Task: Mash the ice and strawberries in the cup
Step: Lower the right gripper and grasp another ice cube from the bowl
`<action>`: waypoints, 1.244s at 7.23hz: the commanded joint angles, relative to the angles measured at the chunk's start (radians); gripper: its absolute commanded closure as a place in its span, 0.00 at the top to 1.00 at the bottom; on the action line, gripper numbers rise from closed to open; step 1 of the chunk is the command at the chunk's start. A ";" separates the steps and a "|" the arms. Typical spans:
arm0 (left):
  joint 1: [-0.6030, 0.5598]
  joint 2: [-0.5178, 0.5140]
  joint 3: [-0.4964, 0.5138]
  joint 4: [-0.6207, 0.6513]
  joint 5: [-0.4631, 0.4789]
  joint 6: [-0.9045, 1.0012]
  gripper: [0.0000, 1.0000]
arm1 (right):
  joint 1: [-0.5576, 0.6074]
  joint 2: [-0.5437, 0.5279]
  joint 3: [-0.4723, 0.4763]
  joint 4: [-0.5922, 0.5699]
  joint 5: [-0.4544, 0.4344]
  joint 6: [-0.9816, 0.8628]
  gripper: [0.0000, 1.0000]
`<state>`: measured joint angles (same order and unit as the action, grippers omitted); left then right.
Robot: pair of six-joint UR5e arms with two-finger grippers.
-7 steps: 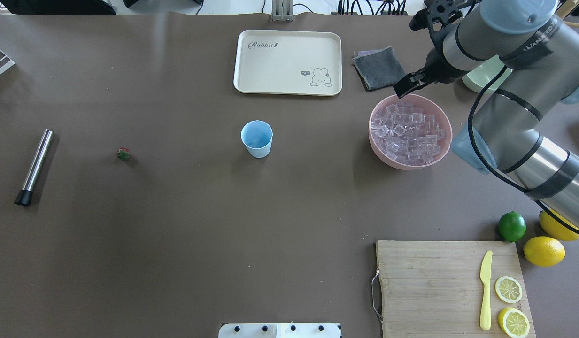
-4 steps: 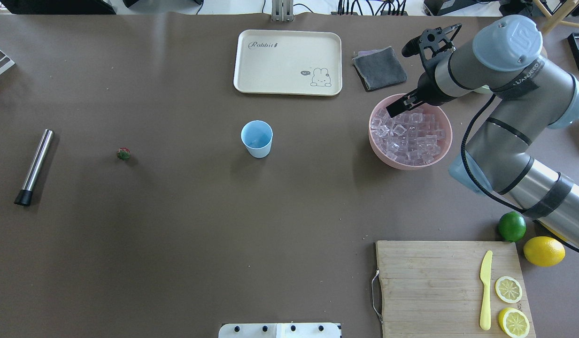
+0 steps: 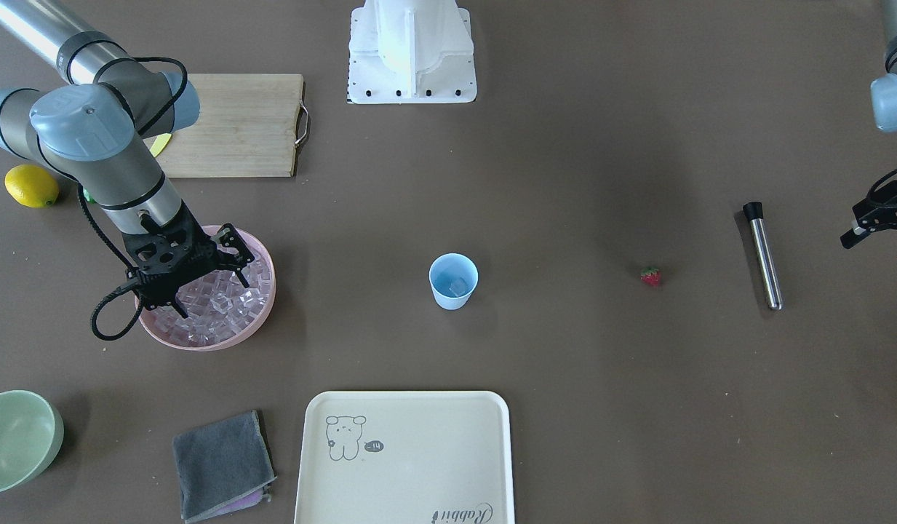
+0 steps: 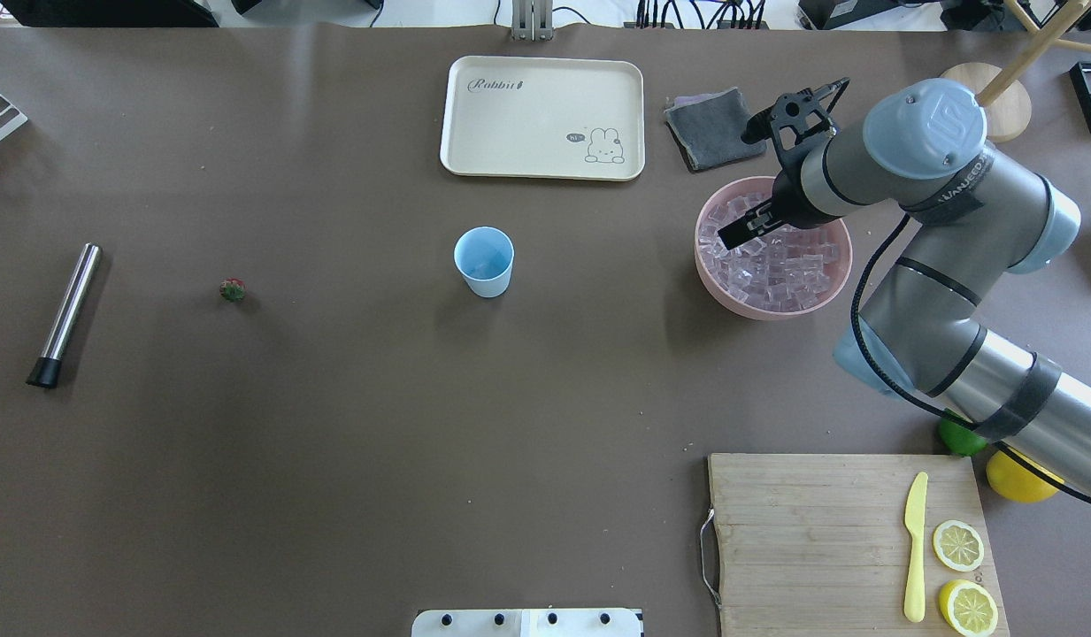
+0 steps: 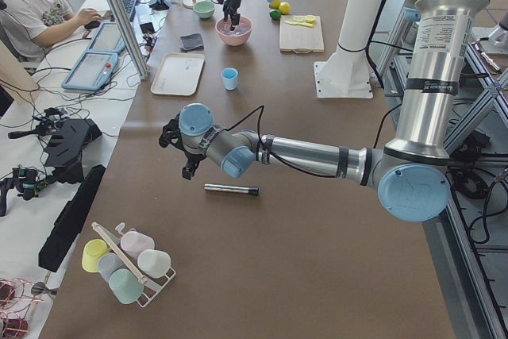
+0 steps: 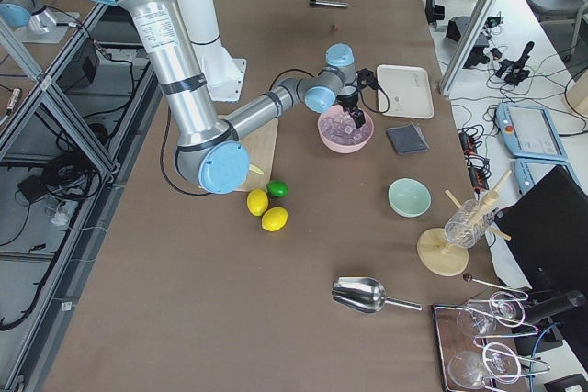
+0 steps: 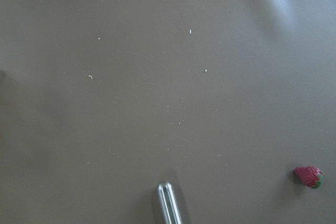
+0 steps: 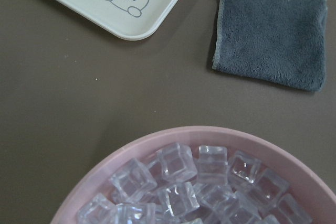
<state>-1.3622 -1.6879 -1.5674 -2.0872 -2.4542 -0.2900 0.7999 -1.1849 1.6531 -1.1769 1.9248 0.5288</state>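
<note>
From the front, I see my right hand (image 3: 212, 295), fingers spread and empty, now still above the small clear ice cubes (image 3: 230, 309) in the round pink plastic bowl (image 3: 215, 343); overhead, it has left the far rim, so a pick begins, with the small light-blue plastic cup (image 4: 487, 281) well apart mid-bench.

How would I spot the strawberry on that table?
Find the light-blue cup near the middle of the table. Between it and the steel rod lying toward one end, nearer the rod, sits the strawberry. It is tiny, red with a green top, and alone.
</note>
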 commanded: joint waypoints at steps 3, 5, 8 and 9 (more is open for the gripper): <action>0.000 -0.009 0.003 -0.001 0.001 -0.006 0.97 | -0.019 -0.028 -0.001 0.000 -0.010 0.000 0.55; 0.000 -0.009 0.001 -0.001 0.001 -0.008 0.97 | -0.021 -0.025 -0.015 -0.001 -0.015 0.000 0.53; 0.002 -0.010 0.003 -0.001 0.001 -0.009 0.97 | -0.028 0.002 -0.036 0.000 -0.023 0.010 0.54; 0.002 -0.010 0.004 0.001 0.001 -0.006 0.97 | -0.028 0.004 -0.036 0.000 -0.023 0.010 0.53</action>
<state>-1.3612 -1.6975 -1.5642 -2.0874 -2.4528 -0.2973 0.7723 -1.1859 1.6201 -1.1772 1.9031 0.5376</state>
